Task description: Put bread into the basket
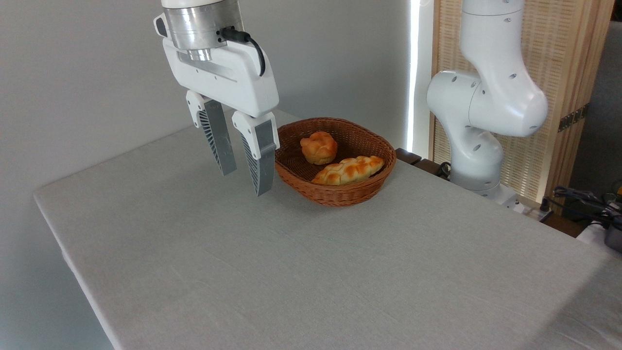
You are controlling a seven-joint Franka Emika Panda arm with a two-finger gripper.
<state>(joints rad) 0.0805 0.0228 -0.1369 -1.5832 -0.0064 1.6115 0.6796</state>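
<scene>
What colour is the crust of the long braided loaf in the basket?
Golden-brown on top of the braided loaf, with paler cream sides; the fixed camera view shows it.

wall (87,73): plain grey | light strip (415,73): bright, vertical | slatted wood panel (563,58): right | table (291,272): grey cloth

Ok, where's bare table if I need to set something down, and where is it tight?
The table is bare across its whole near half and right side, from the basket forward to the front edge. The left strip below the gripper is free too. It is tight only inside the basket, where the bread and bun lie.
</scene>
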